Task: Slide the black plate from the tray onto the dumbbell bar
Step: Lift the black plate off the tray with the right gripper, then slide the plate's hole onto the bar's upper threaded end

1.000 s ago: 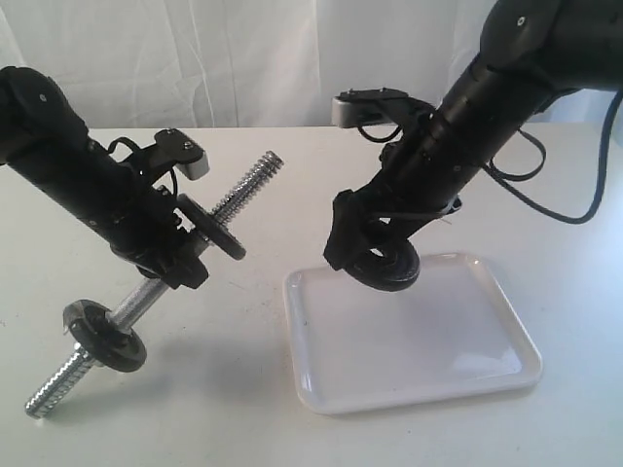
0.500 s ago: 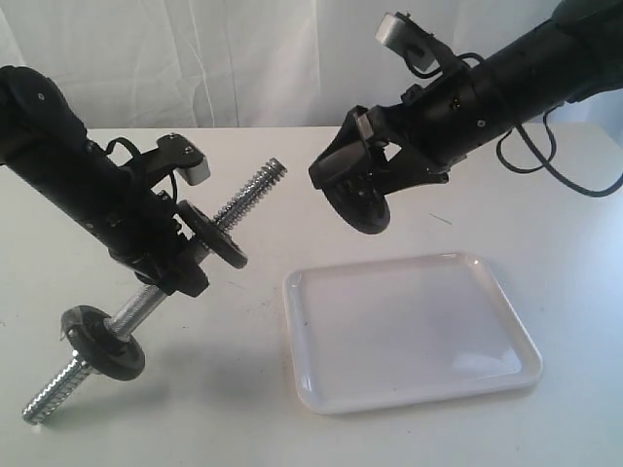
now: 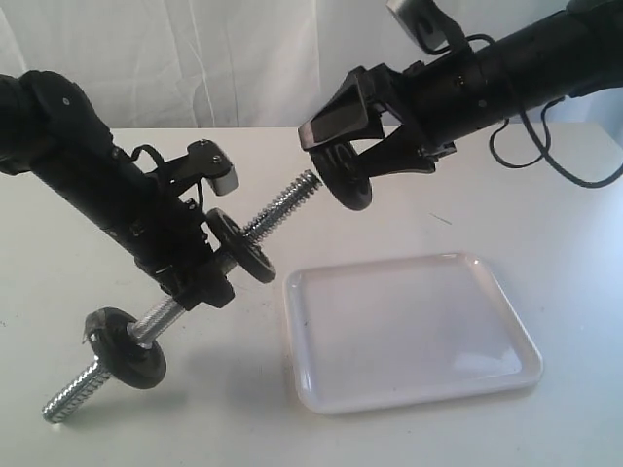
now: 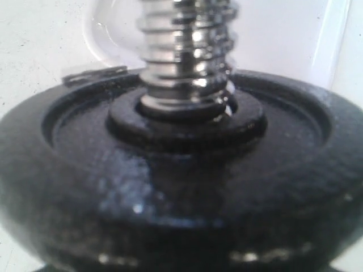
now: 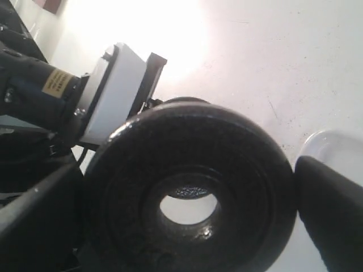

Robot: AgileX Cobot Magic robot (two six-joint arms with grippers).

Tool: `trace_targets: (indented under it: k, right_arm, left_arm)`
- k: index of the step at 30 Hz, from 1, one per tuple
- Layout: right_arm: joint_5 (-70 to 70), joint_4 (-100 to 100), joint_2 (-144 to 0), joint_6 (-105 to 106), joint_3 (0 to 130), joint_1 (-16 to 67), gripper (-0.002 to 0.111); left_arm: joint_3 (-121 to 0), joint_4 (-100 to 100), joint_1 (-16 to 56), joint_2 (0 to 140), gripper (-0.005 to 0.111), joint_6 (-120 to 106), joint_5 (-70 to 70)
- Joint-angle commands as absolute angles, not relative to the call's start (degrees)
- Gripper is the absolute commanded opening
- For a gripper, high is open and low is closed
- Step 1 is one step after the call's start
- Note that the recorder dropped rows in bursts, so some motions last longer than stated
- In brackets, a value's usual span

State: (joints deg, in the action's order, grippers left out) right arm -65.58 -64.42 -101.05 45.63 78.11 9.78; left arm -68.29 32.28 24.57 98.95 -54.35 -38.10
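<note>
Holds the black plate (image 3: 348,180) rim-to-rim in the wide-spread right pincer (image 3: 341,161), freshly lifted off the tray (image 3: 419,336) well below and just short of the threaded tip of the dumbbell bar (image 3: 282,209) clamped in the left pincer (image 3: 200,277), ready for threading.

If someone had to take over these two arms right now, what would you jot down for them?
Left gripper: clamped on the dumbbell bar, held tilted in the air, two discs on it.
Right gripper: holds the black plate on edge, close to the bar's free threaded end.
Done: plate is off the tray.
To do: line the hole up, slide it on.
</note>
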Motion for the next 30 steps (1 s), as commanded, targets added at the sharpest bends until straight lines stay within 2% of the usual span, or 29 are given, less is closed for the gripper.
trace_targets:
  k: [1, 13, 30]
  right_arm:
    - [-70.0, -69.1, -100.2, 46.5, 78.2, 7.0, 0.0]
    - [-70.0, -70.8, -105.3, 46.4, 78.2, 4.0, 0.0]
    - [-70.0, -71.0, -107.4, 43.5, 80.1, 5.1, 0.0]
  left_arm:
    - [-69.8, 39.4, 24.7, 95.4, 0.0, -54.3, -38.7]
    - [-69.8, 45.1, 24.7, 95.4, 0.0, -60.2, -42.3]
    - [-69.8, 47.4, 24.7, 95.4, 0.0, -64.2, -43.3]
